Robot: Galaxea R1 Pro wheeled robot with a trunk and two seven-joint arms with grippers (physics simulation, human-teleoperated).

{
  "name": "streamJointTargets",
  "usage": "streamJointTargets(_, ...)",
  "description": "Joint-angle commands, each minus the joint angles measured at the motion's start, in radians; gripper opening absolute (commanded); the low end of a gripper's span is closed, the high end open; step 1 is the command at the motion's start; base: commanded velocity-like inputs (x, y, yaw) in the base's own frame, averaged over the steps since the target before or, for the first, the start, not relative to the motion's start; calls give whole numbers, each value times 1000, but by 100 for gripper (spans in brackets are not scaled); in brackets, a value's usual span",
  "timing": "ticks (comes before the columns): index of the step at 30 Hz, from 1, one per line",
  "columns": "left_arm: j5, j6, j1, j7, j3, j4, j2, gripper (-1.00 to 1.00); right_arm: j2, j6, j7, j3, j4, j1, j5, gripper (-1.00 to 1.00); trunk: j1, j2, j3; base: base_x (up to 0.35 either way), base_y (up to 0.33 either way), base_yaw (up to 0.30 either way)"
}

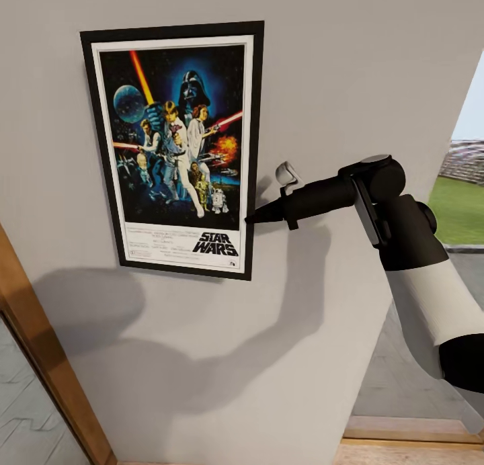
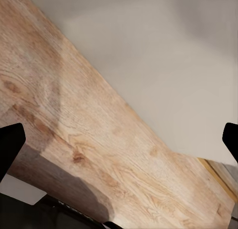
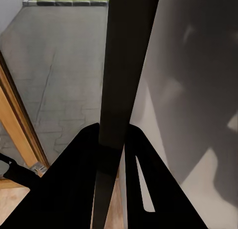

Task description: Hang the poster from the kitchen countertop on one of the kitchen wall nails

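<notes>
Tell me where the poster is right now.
In the head view the poster sits upright against the grey wall, upper left of the picture, its right frame edge pinched by the right hand.

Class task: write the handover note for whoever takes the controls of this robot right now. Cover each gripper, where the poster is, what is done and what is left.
Right gripper: shut on the poster, pinching the frame's right edge near its lower corner; the right wrist view shows the dark frame edge between the two fingers.
Left gripper: open and empty, over a wooden surface.
Poster: upright and flat against the grey wall, off the countertop.
Done: pickup and carry to the wall.
Left: the nail is hidden behind the frame, so whether it has caught cannot be told. Probably release carefully, check that it stays, then draw the arm back.
</notes>
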Motion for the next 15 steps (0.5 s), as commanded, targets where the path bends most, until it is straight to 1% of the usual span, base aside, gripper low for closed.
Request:
streamJointTargets(1, 5, -5, 0, -1, -8, 0, 0, 100, -1, 15, 6, 1, 0, -1, 0, -100, 0, -1, 0, 2, 0, 0)
streamJointTargets(11, 5, -5, 0, -1, -8, 0, 0, 100, -1, 15, 5, 1, 0, -1, 0, -100, 0, -1, 0, 4, 0, 0)
streamJointTargets(15, 5, -5, 0, -1, -8, 0, 0, 100, -1, 16, 5, 1, 0, -1, 0, -100, 0, -1, 0, 105, 0, 0)
